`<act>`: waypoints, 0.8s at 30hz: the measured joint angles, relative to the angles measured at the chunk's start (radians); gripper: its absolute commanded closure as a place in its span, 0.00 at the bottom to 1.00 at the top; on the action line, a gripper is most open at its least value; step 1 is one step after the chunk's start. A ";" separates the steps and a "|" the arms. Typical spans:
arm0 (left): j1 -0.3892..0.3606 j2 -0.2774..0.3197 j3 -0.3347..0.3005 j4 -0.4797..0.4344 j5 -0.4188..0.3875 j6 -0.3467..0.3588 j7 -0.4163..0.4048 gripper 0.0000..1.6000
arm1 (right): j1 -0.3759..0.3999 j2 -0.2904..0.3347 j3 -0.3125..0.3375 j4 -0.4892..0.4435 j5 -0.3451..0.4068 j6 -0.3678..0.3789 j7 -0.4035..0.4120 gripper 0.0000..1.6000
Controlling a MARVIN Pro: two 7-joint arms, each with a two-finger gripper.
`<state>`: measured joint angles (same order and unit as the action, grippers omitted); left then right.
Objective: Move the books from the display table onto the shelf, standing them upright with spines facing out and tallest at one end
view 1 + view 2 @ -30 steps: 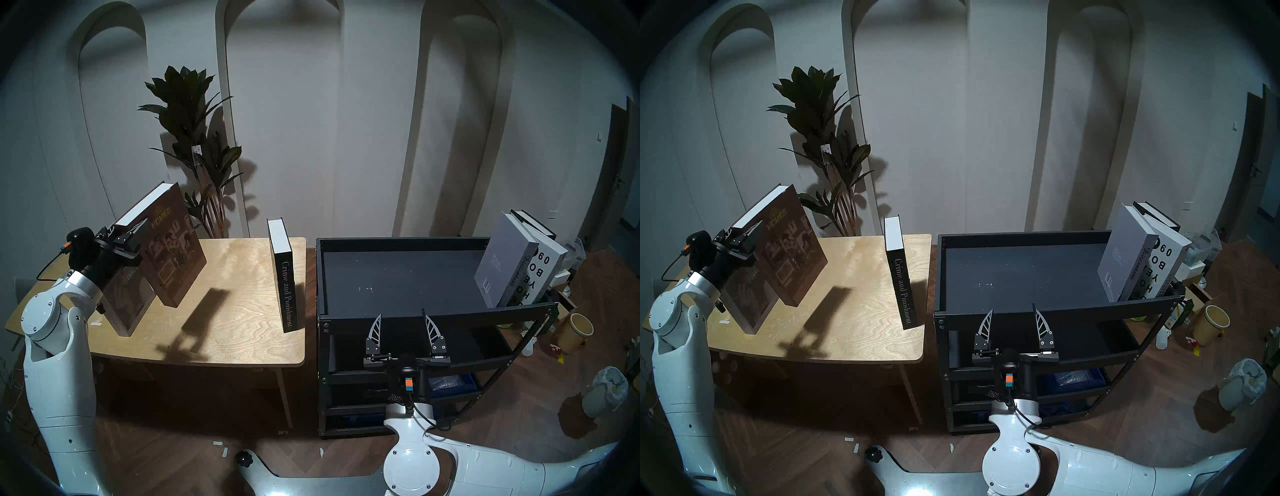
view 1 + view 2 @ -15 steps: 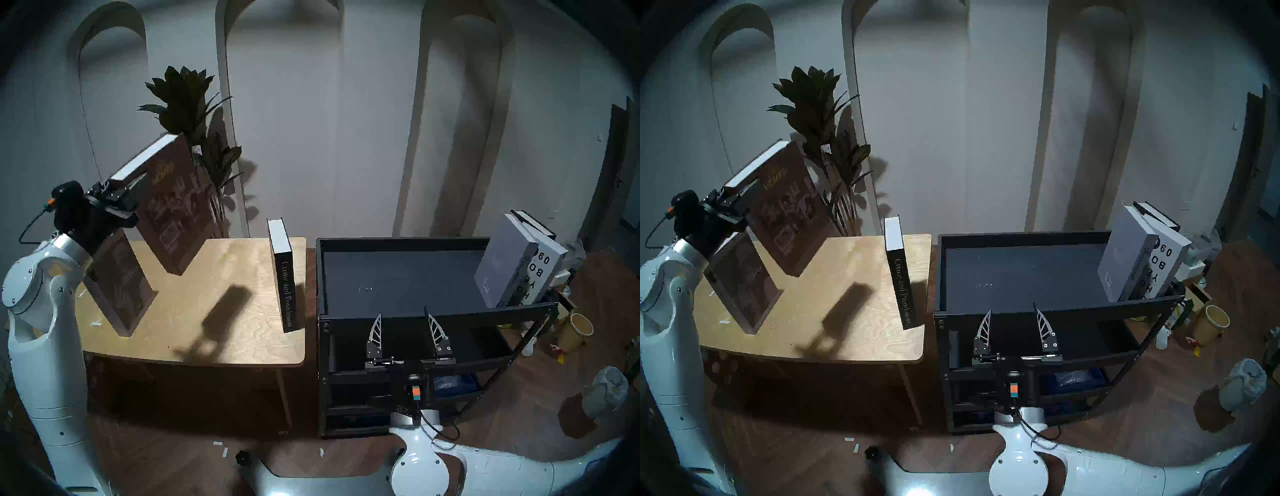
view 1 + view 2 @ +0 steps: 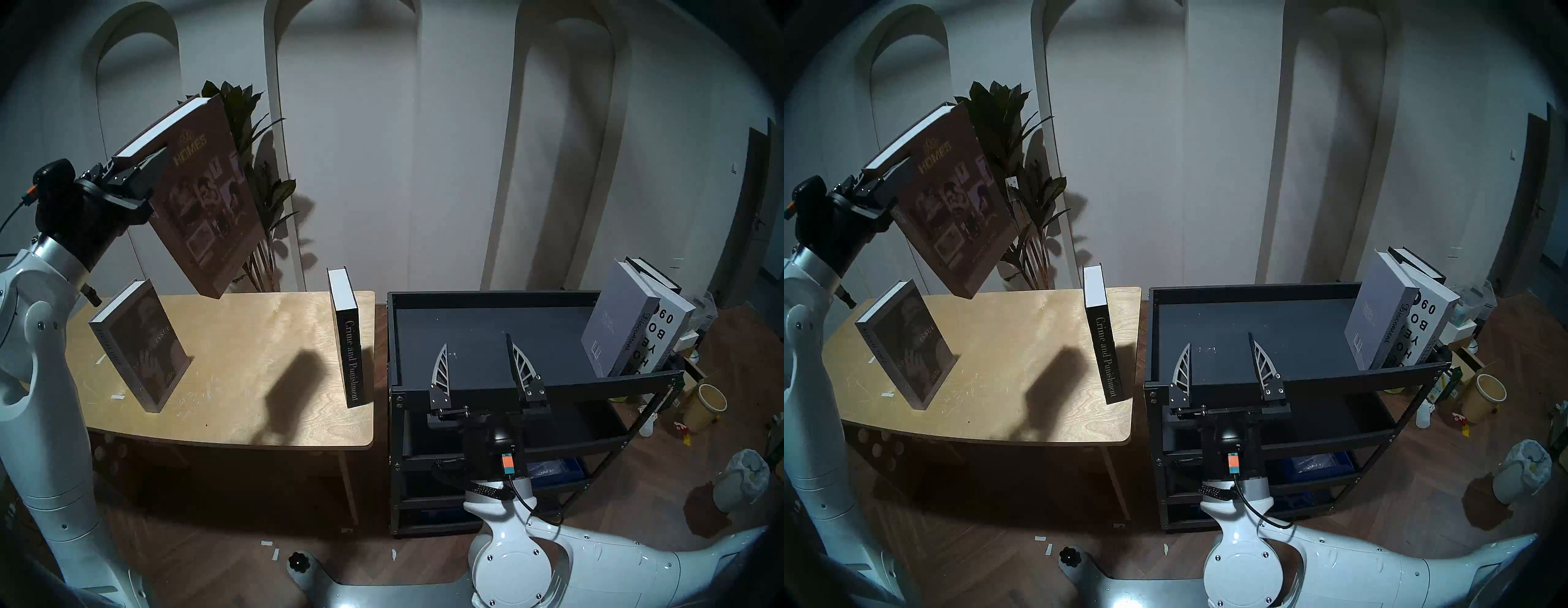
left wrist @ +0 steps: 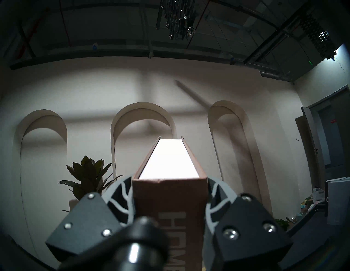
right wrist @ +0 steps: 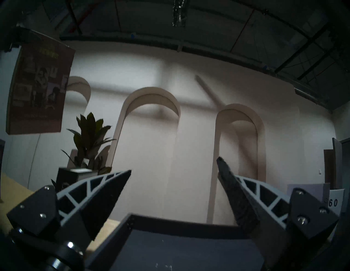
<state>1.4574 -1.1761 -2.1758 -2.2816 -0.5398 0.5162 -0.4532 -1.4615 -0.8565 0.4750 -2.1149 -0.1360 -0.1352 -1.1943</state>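
brown homes book aloft on the left, shelf off to its right

pale arched wall panels back the scene, and in front of them the wide light plywood display table (image 3: 254, 361) sits on the left with the black metal multi-tier shelf (image 3: 488, 382) just beside it on the right. on the shelf's far right end three books lean together: the grey "discontent" hardcover (image 3: 615, 322), the white "design hotels yearbook 09" (image 3: 674, 322) and a black one behind, mostly hidden. the grey "special issue" hardcover (image 3: 144, 344) and the black "crime and punishment" hardcover (image 3: 350, 339) stand on the table.

the large brown "homes" hardcover (image 3: 203, 199) hangs tilted above the table's left rear, its long axis running down and to the right. the left gripper (image 4: 169, 191) is clamped across its spine end. the shelf's bare tray lies well to the book's right, so the carry likely runs rightward over "crime and punishment". the right gripper (image 3: 477, 356) is nearer the shelf, spread wide and empty over the tray's front rim.
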 measured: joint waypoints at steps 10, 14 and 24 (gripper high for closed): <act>-0.040 0.002 0.081 -0.010 -0.014 0.120 0.089 1.00 | 0.106 -0.109 -0.042 -0.004 -0.052 0.011 0.123 0.00; -0.055 0.002 0.111 -0.005 -0.019 0.155 0.115 1.00 | 0.139 -0.144 -0.060 0.003 -0.065 0.019 0.162 0.00; -0.100 0.002 0.170 0.013 -0.029 0.228 0.178 1.00 | 0.225 -0.233 -0.107 0.039 -0.093 0.040 0.255 0.00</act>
<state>1.3576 -1.1738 -2.0062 -2.2690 -0.5687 0.7443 -0.2749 -1.2368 -1.0894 0.3684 -2.0756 -0.2288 -0.0953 -0.9395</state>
